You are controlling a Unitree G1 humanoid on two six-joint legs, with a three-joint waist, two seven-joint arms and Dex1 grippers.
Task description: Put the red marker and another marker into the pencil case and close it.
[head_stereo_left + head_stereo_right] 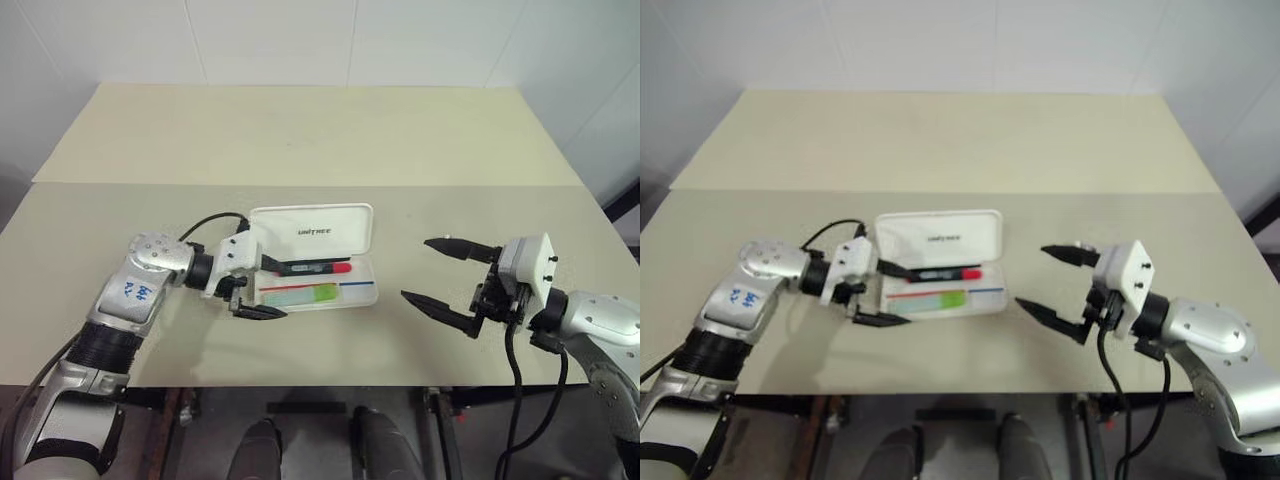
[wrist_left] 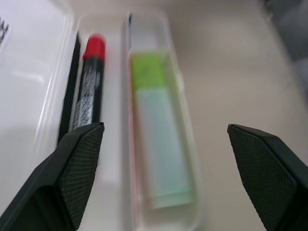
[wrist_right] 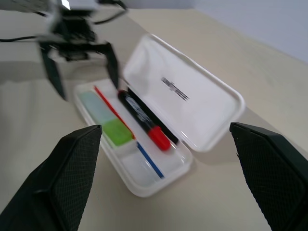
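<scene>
Left wrist view: red marker (image 2: 89, 91) and green-ended marker (image 2: 156, 139) lie side by side in the white pencil case (image 1: 365, 296), lid (image 1: 312, 232) raised. Left gripper (image 1: 262, 288) wide, empty, at the case's end; right gripper (image 1: 445, 275) wide, empty, well apart. Lid likely light, stiff, slick: push at its free edge

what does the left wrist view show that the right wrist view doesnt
The left wrist view looks close along the open left gripper and shows the print on the red marker barrel and the green marker's pale barrel lying whole in its compartment.

The right wrist view shows the open right gripper, the raised lid's lettering whole, the thin red-and-blue line in the pencil case, and the left gripper at the case's far end.

Both show the two markers lying side by side in the open case on the table.
</scene>
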